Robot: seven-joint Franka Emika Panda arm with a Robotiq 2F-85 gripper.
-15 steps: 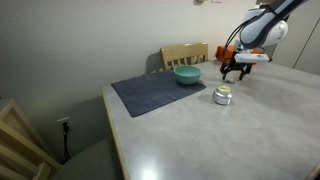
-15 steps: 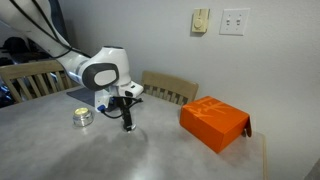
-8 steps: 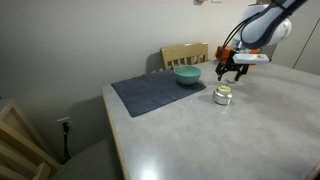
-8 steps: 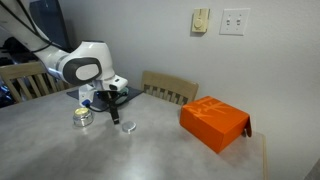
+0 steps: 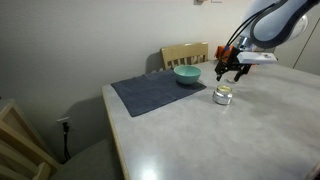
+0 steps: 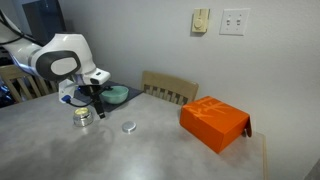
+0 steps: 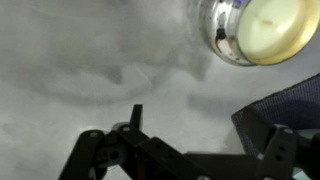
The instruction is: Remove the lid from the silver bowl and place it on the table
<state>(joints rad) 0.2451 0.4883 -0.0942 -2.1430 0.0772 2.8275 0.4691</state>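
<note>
The small silver bowl (image 6: 82,117) stands uncovered on the pale table (image 6: 160,155); it also shows in an exterior view (image 5: 222,96) and at the top right of the wrist view (image 7: 250,28), with a pale inside. The small round silver lid (image 6: 128,127) lies flat on the table, a little way from the bowl toward the orange box. My gripper (image 6: 98,105) hangs above the table just beside the bowl, open and empty. It also shows in an exterior view (image 5: 232,70) and in the wrist view (image 7: 205,140). The lid is out of the wrist view.
A teal bowl (image 5: 186,74) sits on a dark grey-blue placemat (image 5: 155,94) behind the silver bowl. An orange box (image 6: 213,122) stands near the table's far end. Wooden chairs (image 5: 185,53) stand at the table's edge by the wall.
My gripper was low over the table where the lid now lies. It has let go of the lid, risen and moved back toward the silver bowl. The lid stays on the table.
</note>
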